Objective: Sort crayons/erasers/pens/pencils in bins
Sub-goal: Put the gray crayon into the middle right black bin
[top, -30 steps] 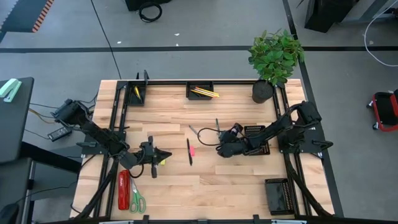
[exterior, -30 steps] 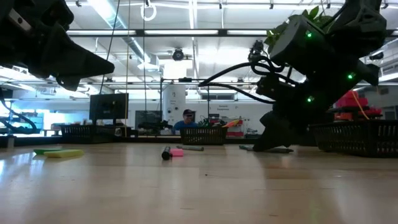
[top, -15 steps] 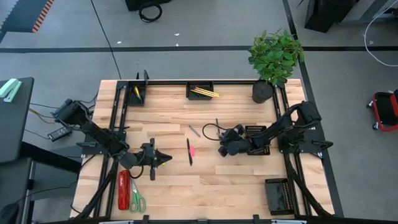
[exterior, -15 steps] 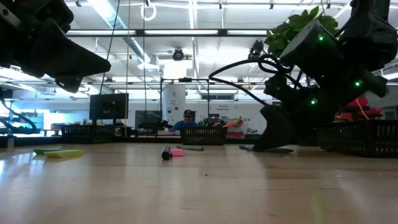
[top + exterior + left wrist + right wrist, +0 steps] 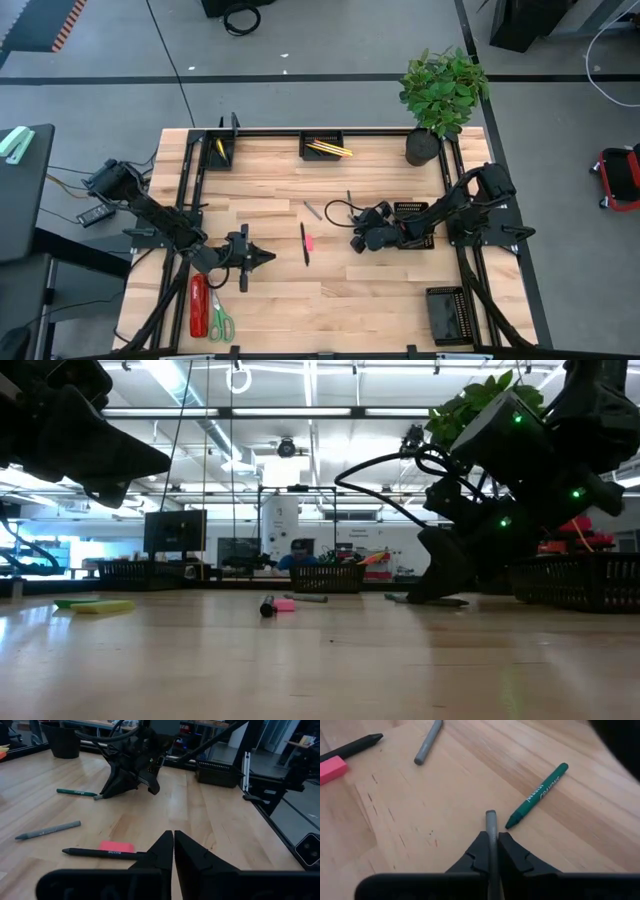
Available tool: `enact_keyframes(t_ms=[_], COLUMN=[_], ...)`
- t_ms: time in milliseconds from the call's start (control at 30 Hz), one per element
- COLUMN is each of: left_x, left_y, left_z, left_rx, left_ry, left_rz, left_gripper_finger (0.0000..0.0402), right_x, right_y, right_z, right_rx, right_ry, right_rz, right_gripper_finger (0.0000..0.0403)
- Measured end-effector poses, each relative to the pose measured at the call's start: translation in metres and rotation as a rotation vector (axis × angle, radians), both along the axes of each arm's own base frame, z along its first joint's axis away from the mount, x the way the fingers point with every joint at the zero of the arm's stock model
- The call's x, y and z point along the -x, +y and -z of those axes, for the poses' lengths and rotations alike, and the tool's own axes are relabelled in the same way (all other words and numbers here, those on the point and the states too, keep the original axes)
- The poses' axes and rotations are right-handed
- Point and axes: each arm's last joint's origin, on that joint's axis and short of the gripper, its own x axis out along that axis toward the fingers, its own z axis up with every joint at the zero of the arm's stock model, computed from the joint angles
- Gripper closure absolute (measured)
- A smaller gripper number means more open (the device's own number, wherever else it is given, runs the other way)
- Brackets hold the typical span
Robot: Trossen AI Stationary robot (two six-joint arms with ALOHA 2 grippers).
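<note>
Grey crayon [image 5: 491, 827]: pinched between closed fingers of right gripper [image 5: 491, 851], tip out front, low over table centre-right. Green crayon [image 5: 537, 795]: flat on wood just beside it. Second grey crayon [image 5: 428, 742], black pen [image 5: 351, 746], pink eraser [image 5: 332, 769]: flat, mid-table. Far-edge bin [image 5: 322, 145]: holds yellow pencils [image 5: 328, 148]. Two bins [image 5: 413, 222] [image 5: 446, 313] on right side.
</note>
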Motion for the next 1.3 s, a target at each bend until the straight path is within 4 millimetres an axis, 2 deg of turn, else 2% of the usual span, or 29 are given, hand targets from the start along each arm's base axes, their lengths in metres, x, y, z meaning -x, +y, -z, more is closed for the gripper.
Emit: enact_keyframes(t_ms=[100,233,367,467,633,800,933,1033,1200,1300], left_x=[0.0,0.0,0.0,0.003,0.006,0.006,0.006,0.006,0.006,0.006], left_y=[0.0,0.0,0.0,-0.003,-0.008,-0.008,-0.008,-0.008,-0.008,-0.008], left_z=[0.0,0.0,0.0,0.001,0.002,0.002,0.001,0.001,0.001,0.001], left_rx=[0.0,0.0,0.005,0.023,0.021,0.022,0.019,0.018,0.023,0.044], left_ry=[0.0,0.001,0.003,0.007,0.011,0.012,0.011,0.01,0.002,0.0], left_rz=[0.0,0.0,0.001,0.014,0.043,0.044,0.044,0.036,0.024,0.021], left_gripper_finger=[0.038,0.0385,0.0381,0.0376,0.0377,0.0383,0.0378,0.0377,0.0385,0.0383], right_x=[-0.003,-0.007,0.003,0.019,0.057,0.098,0.118,0.121,0.121,0.12], right_y=[0.005,0.014,0.025,0.035,0.047,0.047,0.039,0.036,0.039,0.041], right_z=[-0.007,-0.033,-0.059,-0.079,-0.099,-0.104,-0.102,-0.1,-0.094,-0.089], right_rx=[0.011,0.012,0.024,0.02,-0.027,-0.086,-0.067,-0.076,-0.135,-0.145], right_ry=[0.003,-0.051,-0.039,-0.039,-0.033,0.021,0.071,0.094,0.155,0.197], right_rz=[-0.029,-0.054,-0.051,-0.041,0.013,0.129,0.257,0.314,0.347,0.363], right_gripper_finger=[0.0377,0.0377,0.0377,0.0377,0.0377,0.0377,0.0377,0.0376,0.0348,0.0348])
